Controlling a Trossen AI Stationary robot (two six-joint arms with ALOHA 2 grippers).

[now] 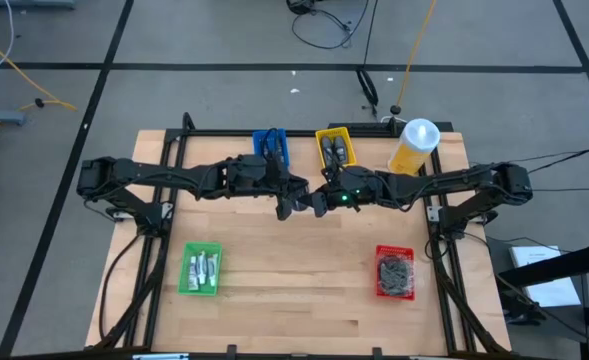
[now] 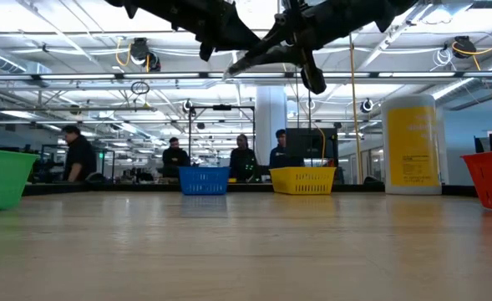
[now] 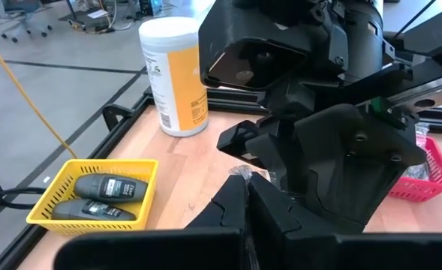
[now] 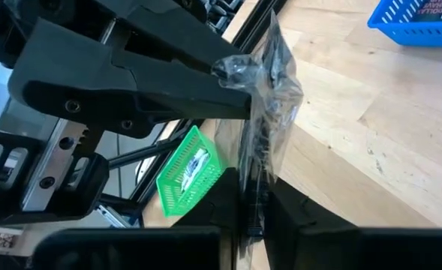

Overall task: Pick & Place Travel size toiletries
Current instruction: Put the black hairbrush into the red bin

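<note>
both grippers meet in mid-air over the middle of the bench [image 1: 274,270], back half, nose to nose. the right gripper [image 4: 254,206] has its fingers pressed together on a clear plastic packet [image 4: 269,90] with something dark inside (what exactly, hard to tell through the crinkle). the left gripper [image 4: 232,82] is clamped on that same packet at its upper edge, so the packet hangs stretched between the two, well above the wood. from table height, both arms sit high in the air.

outward now: just behind the grippers, the yellow tray [image 1: 335,148] holds two dark flat tubes [image 3: 100,196] lying side by side, and the blue tray [image 1: 270,143] sits beside it. the big yellow bottle [image 1: 414,146] stands upright near the back right corner. nearer the front, the green tray [image 1: 201,269] on the left carries small silver tubes [image 1: 205,268], and the red tray [image 1: 395,272] on the right is piled with dark pieces [image 1: 395,273].
</note>
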